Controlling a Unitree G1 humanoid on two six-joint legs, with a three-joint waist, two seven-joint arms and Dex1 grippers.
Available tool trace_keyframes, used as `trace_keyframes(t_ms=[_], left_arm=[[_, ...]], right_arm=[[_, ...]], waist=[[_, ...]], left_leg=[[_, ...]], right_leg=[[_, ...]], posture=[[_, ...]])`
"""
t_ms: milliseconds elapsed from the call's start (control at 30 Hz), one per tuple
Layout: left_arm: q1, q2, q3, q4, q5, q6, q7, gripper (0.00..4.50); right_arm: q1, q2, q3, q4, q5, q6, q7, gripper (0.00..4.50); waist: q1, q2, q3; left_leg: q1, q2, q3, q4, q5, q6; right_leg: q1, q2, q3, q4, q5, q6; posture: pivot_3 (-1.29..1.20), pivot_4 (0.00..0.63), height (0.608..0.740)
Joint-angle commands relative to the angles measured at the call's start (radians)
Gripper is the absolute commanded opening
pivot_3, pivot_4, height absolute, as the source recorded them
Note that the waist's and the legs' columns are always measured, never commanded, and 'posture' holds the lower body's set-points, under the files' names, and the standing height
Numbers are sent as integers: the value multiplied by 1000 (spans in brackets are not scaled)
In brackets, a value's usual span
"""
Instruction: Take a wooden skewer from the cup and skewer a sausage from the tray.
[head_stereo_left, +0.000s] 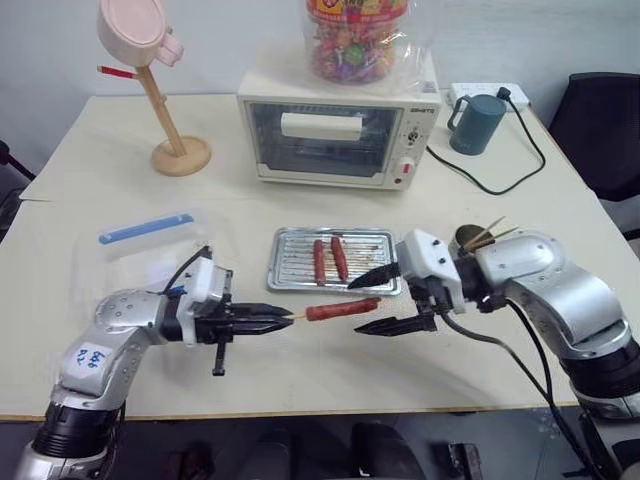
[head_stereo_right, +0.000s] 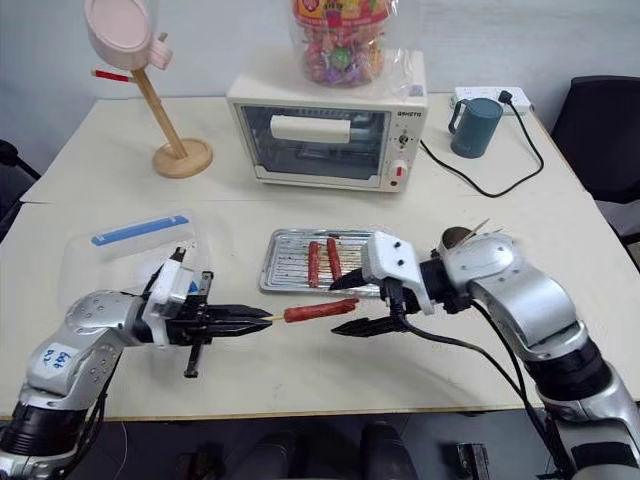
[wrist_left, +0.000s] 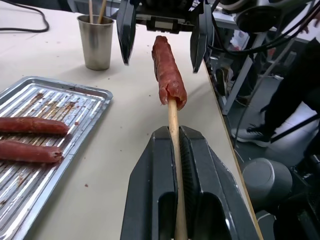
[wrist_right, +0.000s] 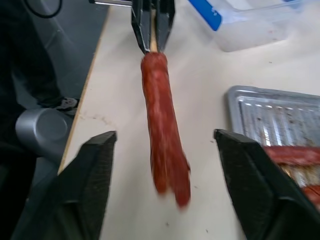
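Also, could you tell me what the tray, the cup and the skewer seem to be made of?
The tray looks like shiny silver metal: ridged bottom, bright reflections. The cup looks like brushed metal too, with a dull grey sheen, though coated plastic cannot be excluded. The skewer appears to be bare pale wood, matte and tan, with a sausage on it.

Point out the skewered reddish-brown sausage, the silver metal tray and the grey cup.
Skewered reddish-brown sausage (head_stereo_left: 343, 309), left eye view, mid-length.
Silver ridged metal tray (head_stereo_left: 292, 260), left eye view, bare ridged bottom.
Grey cylindrical cup (wrist_left: 96, 44), left wrist view, outer wall.
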Motion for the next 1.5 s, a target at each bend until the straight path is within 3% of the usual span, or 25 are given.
trace_keyframes(t_ms=[33, 100, 167, 267, 400, 533, 700, 1000, 1100, 1233, 1500], left_arm=[[70, 8, 101, -62, -56, -8, 25, 0], [131, -16, 189, -86, -58, -23, 103, 0], [171, -33, 254, -102, -74, -13, 162, 0], [209, -67, 387, -81, -120, 3, 268, 0], [216, -135, 570, -22, -166, -3, 462, 0], [222, -170, 615, 28, -136, 14, 595, 0], [186, -143, 610, 104, -111, 39, 663, 0], [182, 36, 570, 207, -68, 26, 461, 0], [154, 209, 539, 361, -10, -34, 239, 0], [71, 335, 452, 618, 78, -173, 35, 0], [-208, 360, 291, 973, 194, -361, -148, 0]], right_arm=[[68, 12, -139, -18, 75, -101, 6, 4446], [174, 36, -256, -16, 159, -148, 27, 4446], [247, 33, -302, -36, 181, -146, 2, 4446], [346, 114, -368, -102, 263, -163, -84, 4446], [466, 198, -375, -155, 197, -305, -135, 4446], [501, 219, -363, -140, 157, -373, -168, 4446], [498, 203, -351, -116, 134, -412, -175, 4446], [502, 199, -330, -112, 124, -426, -195, 4446], [506, 198, -321, -105, 119, -431, -189, 4446], [499, 188, -310, -89, 115, -440, -185, 4446], [479, 179, -299, -80, 112, -441, -194, 4446]], waist=[[1, 0, 0], [2, -1, 0], [4, -1, 0], [5, -1, -1], [0, -1, -1], [2, -2, -1], [6, -4, -2], [0, -5, -2], [0, -5, -2], [0, -4, -2], [0, -7, -2]], left_leg=[[0, 0, 0, 0, 0, 0], [0, 0, 0, -1, 0, 0], [0, 0, -1, -1, 0, 0], [0, 0, 0, 0, 0, 1], [2, 1, 0, -1, 0, 0], [3, 0, 1, 0, 0, 0], [3, 0, 0, 0, 0, 0], [3, 0, 1, -2, 0, 0], [3, 1, 0, -2, 0, -1], [3, 0, 1, -3, 0, -1], [2, 0, 1, -3, 0, -1]], right_leg=[[0, 0, 0, 0, 0, 0], [0, 0, 0, 0, 0, 0], [1, 0, 0, -1, 0, 0], [2, 0, 0, -1, 0, 0], [2, 1, 0, 1, 0, 0], [2, 0, 1, 1, 0, 0], [2, 0, 1, 1, 0, 0], [2, 0, 1, 1, 0, 0], [1, 0, 0, 1, -1, -1], [1, 0, 1, 1, -1, -2], [0, 0, 0, 2, -1, -2]], posture=[[0, 150, 740], [0, 150, 740], [0, 150, 740], [0, 150, 740], [0, 150, 740], [0, 150, 740], [0, 150, 740], [0, 150, 740], [0, 150, 740], [0, 150, 740], [0, 150, 740]])
